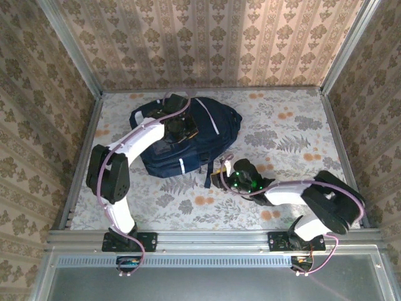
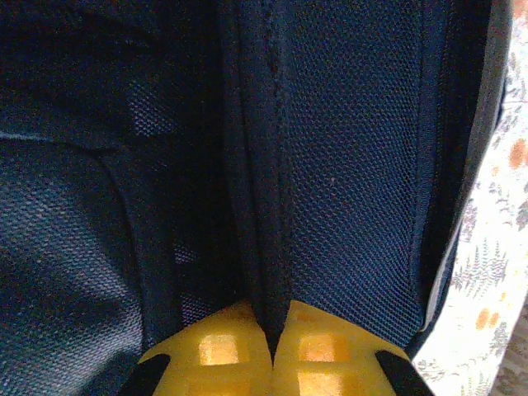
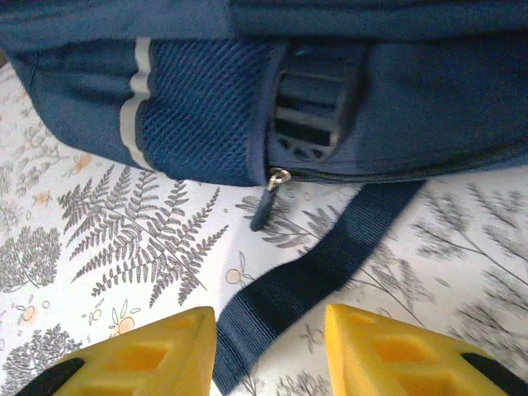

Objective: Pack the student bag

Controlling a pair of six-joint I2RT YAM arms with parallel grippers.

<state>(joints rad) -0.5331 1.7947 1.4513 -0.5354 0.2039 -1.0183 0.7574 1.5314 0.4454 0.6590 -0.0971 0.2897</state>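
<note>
Since the whole job turns on it, I start with the student bag [image 1: 213,135]: it lies flat on the floral table [image 1: 294,125], toward the far left, its near edge facing my bases. From my left wrist its dark navy mesh and a raised seam run straight down into my grip. My left gripper [image 2: 272,338] is closed there, the yellow pads pressed together with that ridge of bag fabric pinched between them, on top of the bag near its middle.

At the near right side of the bag, my right wrist looks along the side wall: a white stripe [image 3: 136,99], a dark plastic buckle [image 3: 309,115], and below it a zipper pull [image 3: 266,202] hanging at the end of a zip line that looks shut as far as I can follow it. A navy strap [image 3: 313,272] trails from the bag across the table toward me. My right gripper [image 3: 271,330] hovers just near of the bag with its jaws apart, the strap lying on the table under the gap; they clamp nothing.

As for progress, I judge the packing barely shown either way. I cannot tell what is inside. With one hand anchoring the fabric and the other lined up close to the pull, working that zip looks like the step in hand, and whatever follows it remains to do.
</note>
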